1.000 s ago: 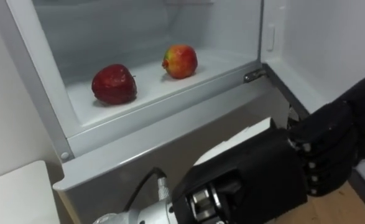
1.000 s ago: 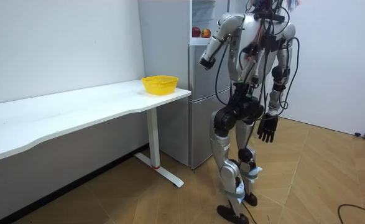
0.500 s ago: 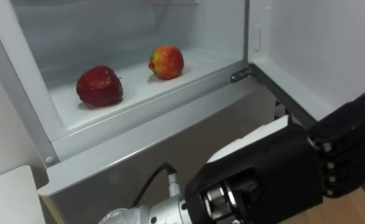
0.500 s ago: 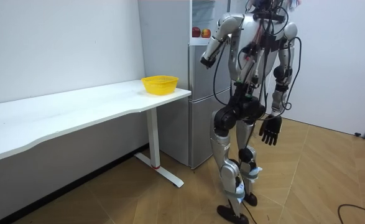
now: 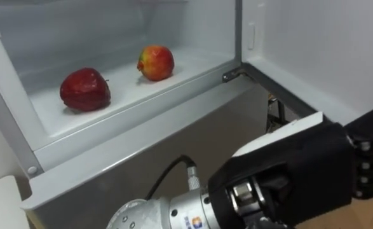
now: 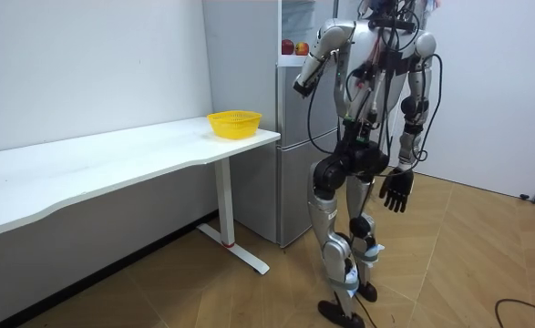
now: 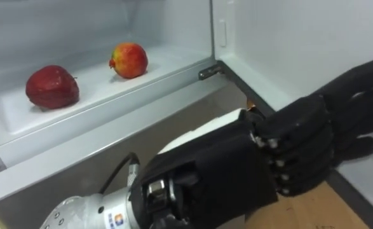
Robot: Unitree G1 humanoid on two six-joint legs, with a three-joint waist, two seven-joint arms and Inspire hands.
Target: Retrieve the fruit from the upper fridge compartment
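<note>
Two apples lie on the white shelf (image 5: 132,89) of the open upper fridge: a dark red apple (image 5: 84,90) to the left and a red-and-yellow apple (image 5: 155,62) further back and to the right. My left hand (image 7: 237,165) is raised in front of the fridge, below the shelf's front edge and to the apples' right. Its back faces me, its fingers (image 7: 313,137) are relaxed, and it holds nothing. In the room view my right hand (image 6: 395,192) hangs open beside my thigh. I stand facing the fridge (image 6: 294,137).
The open fridge door (image 5: 313,44) stands at the right, with its hinge (image 5: 232,74) at the shelf's corner. A yellow basket (image 6: 234,123) sits on the end of the long white table (image 6: 112,159) beside the fridge. Wooden floor lies behind me.
The eye view has shifted, so the apples sit further left in the picture. My left hand has moved to the right in front of the fridge. The right hand still hangs.
</note>
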